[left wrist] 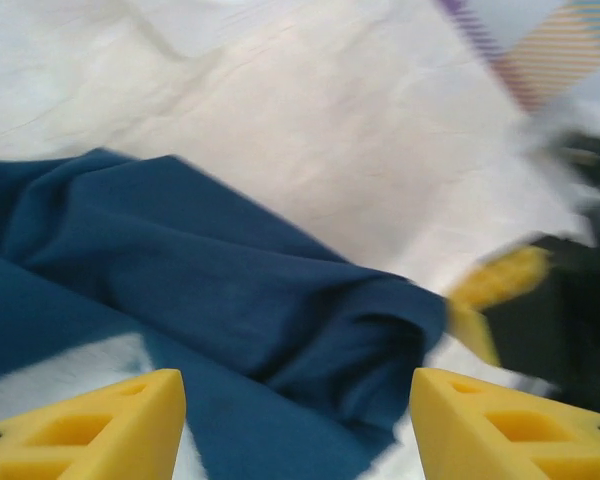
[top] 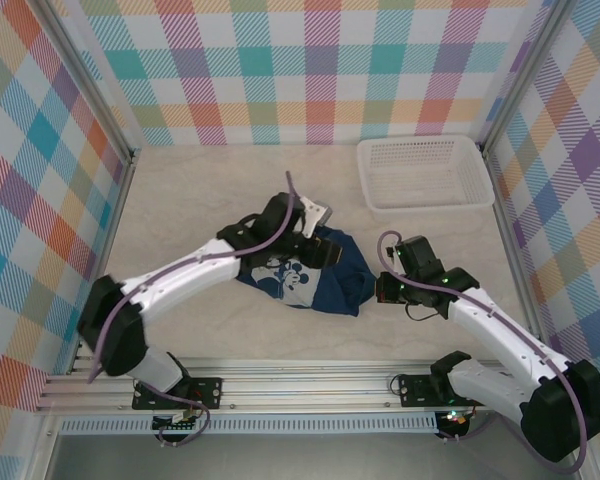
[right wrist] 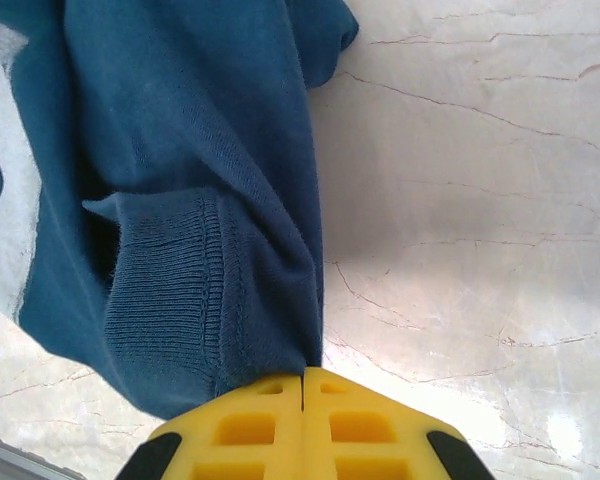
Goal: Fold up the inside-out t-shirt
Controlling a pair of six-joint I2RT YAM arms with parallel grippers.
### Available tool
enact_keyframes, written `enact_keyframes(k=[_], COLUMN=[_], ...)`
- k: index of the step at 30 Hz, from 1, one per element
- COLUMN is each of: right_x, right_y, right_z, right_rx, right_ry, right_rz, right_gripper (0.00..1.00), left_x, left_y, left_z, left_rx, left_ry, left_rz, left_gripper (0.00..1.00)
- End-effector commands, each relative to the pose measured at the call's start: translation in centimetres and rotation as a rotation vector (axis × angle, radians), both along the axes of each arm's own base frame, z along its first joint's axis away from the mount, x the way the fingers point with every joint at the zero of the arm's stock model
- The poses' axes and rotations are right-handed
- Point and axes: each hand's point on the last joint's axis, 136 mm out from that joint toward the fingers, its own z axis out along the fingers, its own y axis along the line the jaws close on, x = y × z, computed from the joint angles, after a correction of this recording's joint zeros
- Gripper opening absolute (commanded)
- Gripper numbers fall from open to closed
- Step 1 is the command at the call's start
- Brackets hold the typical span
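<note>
At mid-table the t-shirt (top: 325, 275) lies bunched. Its ribbed edge is pinched by the right gripper (right wrist: 302, 390), likely as an anchor for spreading. The left gripper (left wrist: 295, 400) hangs wide above the cloth.

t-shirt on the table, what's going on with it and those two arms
Two robot arms are working on a dark navy blue cloth t-shirt, which lies crumpled, white print up, in the middle of the pale table. The right gripper is shut on a ribbed edge at the shirt's right side. The left gripper is open, its yellow fingers spread over a fold of the cloth, holding nothing. No neat fold is made yet. A white plastic mesh basket sits at the far right.
</note>
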Motion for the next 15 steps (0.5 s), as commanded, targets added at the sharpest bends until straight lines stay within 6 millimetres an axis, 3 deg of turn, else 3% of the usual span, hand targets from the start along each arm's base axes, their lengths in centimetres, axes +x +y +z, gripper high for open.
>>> enact_keyframes(k=[1, 4, 11, 15], right_x=[0.7, 0.7, 1.1, 2.2], right_y=[-0.1, -0.1, 0.3, 0.8], right_z=[-0.3, -0.7, -0.3, 1.4], right_rx=[0.016, 0.012, 0.025, 0.036], right_ry=[-0.005, -0.012, -0.036, -0.109], right_rz=[-0.051, -0.05, -0.031, 0.005], right_gripper=[0.0, 0.0, 0.0, 0.0], left_x=[2.5, 3.9, 4.4, 5.4], left_y=[1.7, 0.5, -2.5, -3.9], left_z=[-4.7, -6.8, -11.0, -10.7], left_rx=[0.234, 0.297, 0.316, 0.246], left_ry=[0.022, 0.042, 0.169, 0.195], left_rz=[0.064, 0.033, -0.063, -0.058], left_gripper=[0.63, 0.65, 0.66, 0.35])
